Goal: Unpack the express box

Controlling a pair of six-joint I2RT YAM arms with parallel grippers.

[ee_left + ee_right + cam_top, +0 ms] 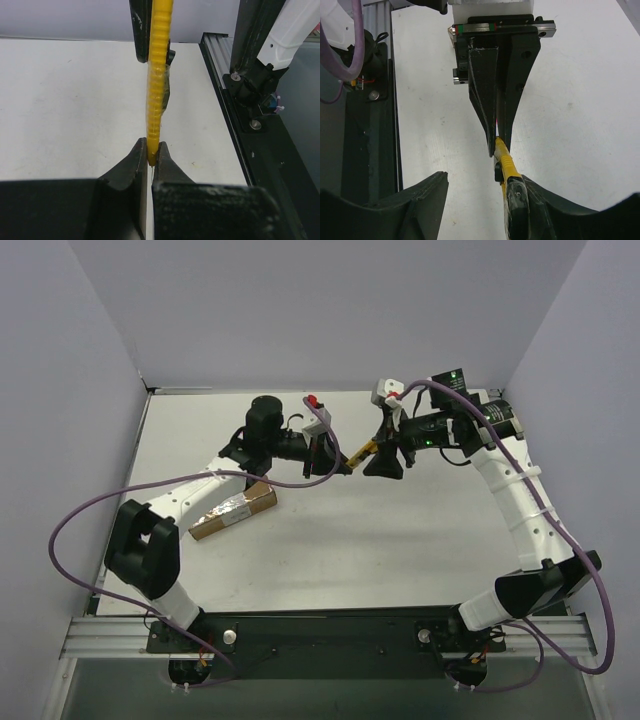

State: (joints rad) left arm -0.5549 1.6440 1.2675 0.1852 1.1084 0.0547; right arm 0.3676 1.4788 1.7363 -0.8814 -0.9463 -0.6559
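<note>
small brown cardboard express box (240, 508): likely light, stiff; grip across narrow sides | left claw (151, 150) clamped on yellow utility knife (159, 75) | right claw (482, 180) apart

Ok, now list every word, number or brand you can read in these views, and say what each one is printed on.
No text is readable in any view.
White shipping label on the express box: the print is too small and blurred to read.
Yellow utility knife: no lettering shows on the visible side.
</note>
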